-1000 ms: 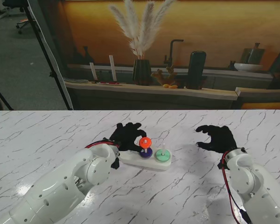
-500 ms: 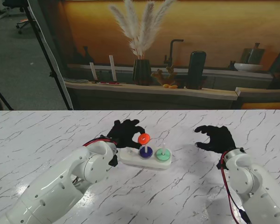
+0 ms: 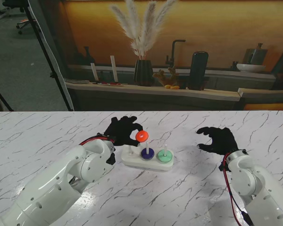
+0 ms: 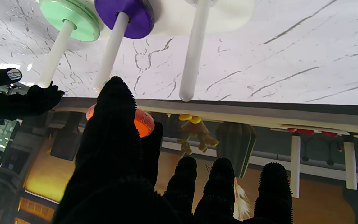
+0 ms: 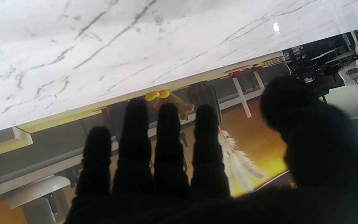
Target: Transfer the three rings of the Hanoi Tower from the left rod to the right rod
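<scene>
No legible text, labels, brands, numbers or signs anywhere in view.

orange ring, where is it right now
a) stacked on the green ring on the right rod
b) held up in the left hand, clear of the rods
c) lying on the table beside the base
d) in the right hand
b: the orange ring is pinched in the left hand above the rod tips, while the purple ring and green ring sit low on their rods and the right hand holds nothing.
</scene>
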`<move>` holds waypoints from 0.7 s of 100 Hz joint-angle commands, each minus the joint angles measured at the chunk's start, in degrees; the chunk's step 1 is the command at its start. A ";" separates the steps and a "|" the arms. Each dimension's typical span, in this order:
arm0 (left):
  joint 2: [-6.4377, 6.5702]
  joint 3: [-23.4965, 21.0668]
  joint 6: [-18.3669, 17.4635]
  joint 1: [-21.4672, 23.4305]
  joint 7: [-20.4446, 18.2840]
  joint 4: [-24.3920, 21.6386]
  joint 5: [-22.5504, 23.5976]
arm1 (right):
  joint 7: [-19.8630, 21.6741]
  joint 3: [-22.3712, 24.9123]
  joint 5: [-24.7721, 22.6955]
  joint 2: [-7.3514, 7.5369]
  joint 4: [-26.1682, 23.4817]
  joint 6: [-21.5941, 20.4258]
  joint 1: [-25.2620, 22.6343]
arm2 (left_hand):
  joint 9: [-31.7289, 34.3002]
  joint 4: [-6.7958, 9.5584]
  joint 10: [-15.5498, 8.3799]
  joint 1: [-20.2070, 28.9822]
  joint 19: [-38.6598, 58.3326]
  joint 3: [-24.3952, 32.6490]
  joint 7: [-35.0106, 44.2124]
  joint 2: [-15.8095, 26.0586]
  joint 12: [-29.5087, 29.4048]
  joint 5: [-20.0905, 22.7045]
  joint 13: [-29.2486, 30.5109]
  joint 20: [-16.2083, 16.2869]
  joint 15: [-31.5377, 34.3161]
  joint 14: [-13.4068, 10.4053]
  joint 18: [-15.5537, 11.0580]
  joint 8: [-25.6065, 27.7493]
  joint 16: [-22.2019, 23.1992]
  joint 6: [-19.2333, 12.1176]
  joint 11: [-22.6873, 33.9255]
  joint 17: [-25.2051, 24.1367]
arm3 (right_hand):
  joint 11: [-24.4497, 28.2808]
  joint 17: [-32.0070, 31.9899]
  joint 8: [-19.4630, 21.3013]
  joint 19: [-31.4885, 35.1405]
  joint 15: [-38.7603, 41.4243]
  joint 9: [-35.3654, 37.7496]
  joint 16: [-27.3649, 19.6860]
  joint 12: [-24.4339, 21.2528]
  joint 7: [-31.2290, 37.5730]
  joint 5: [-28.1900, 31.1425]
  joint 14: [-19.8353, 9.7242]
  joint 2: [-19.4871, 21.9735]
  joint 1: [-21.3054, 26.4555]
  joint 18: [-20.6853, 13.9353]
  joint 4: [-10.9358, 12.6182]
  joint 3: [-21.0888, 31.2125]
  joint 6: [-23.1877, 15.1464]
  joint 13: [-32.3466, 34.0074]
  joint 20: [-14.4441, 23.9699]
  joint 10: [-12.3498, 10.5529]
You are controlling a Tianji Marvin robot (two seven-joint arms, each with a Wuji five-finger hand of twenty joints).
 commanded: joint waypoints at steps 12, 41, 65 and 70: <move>0.82 -2.43 -2.11 1.31 -2.39 -1.64 2.00 | -0.08 -0.32 0.19 -0.42 0.12 0.04 -0.21 | 0.40 -0.87 -0.17 3.75 0.33 1.47 3.28 2.35 0.23 2.57 0.71 -0.54 -0.34 0.26 0.76 1.78 0.60 -1.96 -0.12 -0.19 | 0.32 -0.48 0.61 0.93 0.59 0.00 -0.43 -0.58 0.56 -0.47 0.14 0.83 0.01 17.91 2.34 0.88 -0.90 -1.20 -0.49 0.02; 1.63 -5.99 -3.55 3.51 -5.45 -3.12 4.95 | -0.32 -0.77 0.38 -0.48 0.53 -0.11 0.27 | 1.24 -0.84 -0.04 3.83 0.20 1.50 3.43 2.20 0.36 2.70 0.71 -0.52 -0.39 0.24 0.84 1.97 0.52 -2.18 0.19 -0.05 | 0.38 -0.45 0.61 0.95 0.61 0.07 -0.43 -0.56 0.58 -0.45 0.06 0.84 0.02 17.85 2.35 0.89 -0.91 -1.20 -0.49 -0.03; 1.90 -6.81 -4.00 4.14 -6.52 -2.78 5.55 | -0.19 -1.02 0.43 -0.46 0.65 -0.12 0.39 | 0.54 -0.84 -0.29 3.75 0.13 1.49 3.45 2.21 0.27 2.67 0.69 -0.47 -0.40 0.12 0.79 1.98 0.47 -2.08 -0.06 0.01 | 0.33 -0.44 0.62 0.96 0.59 -0.01 -0.44 -0.58 0.61 -0.40 0.10 0.84 0.04 17.88 2.35 0.90 -0.92 -1.21 -0.48 0.02; 1.95 -6.89 -4.04 4.22 -6.71 -2.70 5.64 | -0.17 -1.01 0.41 -0.46 0.63 -0.09 0.39 | 0.44 -0.85 -0.26 3.70 0.13 1.48 3.43 2.28 0.24 2.64 0.70 -0.46 -0.40 0.09 0.80 1.97 0.47 -2.03 -0.10 0.01 | 0.32 -0.41 0.61 0.98 0.59 -0.05 -0.44 -0.58 0.58 -0.45 0.12 0.89 0.03 17.93 2.35 0.90 -0.89 -1.21 -0.47 -0.03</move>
